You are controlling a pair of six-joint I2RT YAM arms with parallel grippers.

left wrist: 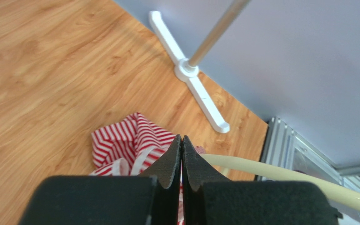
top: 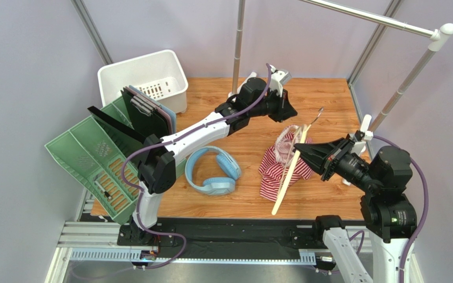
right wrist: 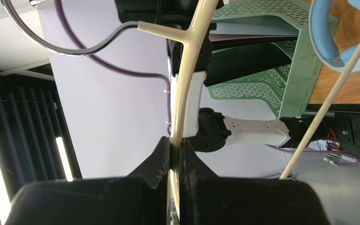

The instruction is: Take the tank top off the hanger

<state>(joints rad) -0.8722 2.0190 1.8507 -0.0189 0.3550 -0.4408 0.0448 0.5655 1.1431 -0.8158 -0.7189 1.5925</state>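
**Tank top mostly down on the tabletop, hanger held by the right arm**

The right end effector (right wrist: 175, 152) is clamping its two fingers on the curved arm of the hanger (top: 286, 183), holding it tilted above the right half of the tabletop (top: 229, 130). The hanger's grey hook (right wrist: 64, 47) is pointing towards the far side. The tank top (top: 273, 171) is lying crumpled on the wood directly under and beside the hanger, to the right of the blue headphones (top: 214, 171). Its upper, white-edged part is bunching up below the hanger's far arm.

The left end effector (left wrist: 182, 150) is hovering just beyond the garment with its fingers pressed together. No strap is pinched between them.

By my judgement the task is getting close to done, since most of the cloth is resting on the tabletop rather than hanging. What is left is uncertain: none of the views shows whether a strap is looped over the hanger. If one is, it is waiting to be drawn clear.
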